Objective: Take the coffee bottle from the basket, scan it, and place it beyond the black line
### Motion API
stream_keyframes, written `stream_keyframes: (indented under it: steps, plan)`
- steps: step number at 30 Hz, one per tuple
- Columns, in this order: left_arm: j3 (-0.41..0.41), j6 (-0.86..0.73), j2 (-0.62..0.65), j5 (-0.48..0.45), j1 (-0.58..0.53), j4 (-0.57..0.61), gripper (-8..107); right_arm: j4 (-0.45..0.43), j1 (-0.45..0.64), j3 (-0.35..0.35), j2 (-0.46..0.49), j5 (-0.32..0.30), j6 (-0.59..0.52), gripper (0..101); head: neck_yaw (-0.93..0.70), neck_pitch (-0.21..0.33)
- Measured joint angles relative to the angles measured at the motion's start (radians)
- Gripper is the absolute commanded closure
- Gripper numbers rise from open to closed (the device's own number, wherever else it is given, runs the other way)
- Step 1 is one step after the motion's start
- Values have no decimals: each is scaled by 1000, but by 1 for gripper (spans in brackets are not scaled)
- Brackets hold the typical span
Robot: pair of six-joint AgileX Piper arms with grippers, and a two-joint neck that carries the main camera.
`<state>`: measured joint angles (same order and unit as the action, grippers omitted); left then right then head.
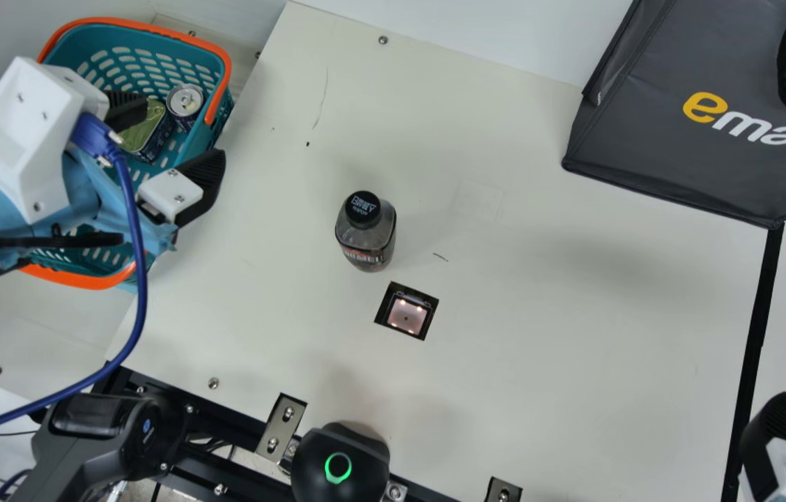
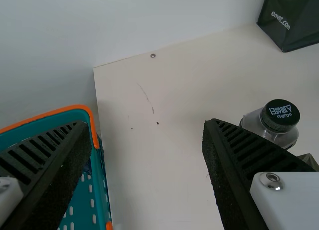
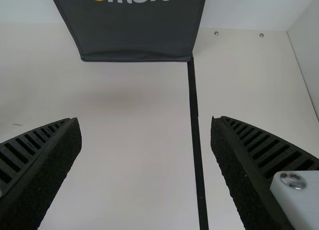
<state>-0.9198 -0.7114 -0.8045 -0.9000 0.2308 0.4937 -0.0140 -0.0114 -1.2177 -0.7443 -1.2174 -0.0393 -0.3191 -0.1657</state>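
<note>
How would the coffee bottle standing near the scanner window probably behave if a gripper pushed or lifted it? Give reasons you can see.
Pushed near its black cap, the coffee bottle might tip, since it stands upright with nothing bracing it. Its clear, smooth shoulder suggests fairly stiff plastic or glass, possibly a little slippery.

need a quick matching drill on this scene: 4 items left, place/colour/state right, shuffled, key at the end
Items
1. coffee bottle
2. basket
3. bag
4. scanner window

Descriptions
A. teal, with an orange rim
B. lit, set into the table
C. dark grey, its lower corner at the end of the black line
D. upright, black cap on, short of the black line

Pairs
1-D
2-A
3-C
4-B
</note>
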Motion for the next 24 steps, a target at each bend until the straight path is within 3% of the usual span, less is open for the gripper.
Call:
stream_keyframes:
  steps: [16, 24]
  plan:
    - [0, 0, 0, 0, 0, 0, 9, 0, 0, 0, 0, 2, 0, 10, 3, 0]
    - [0, 0, 0, 0, 0, 0, 9, 0, 0, 0, 0, 2, 0, 10, 164, 0]
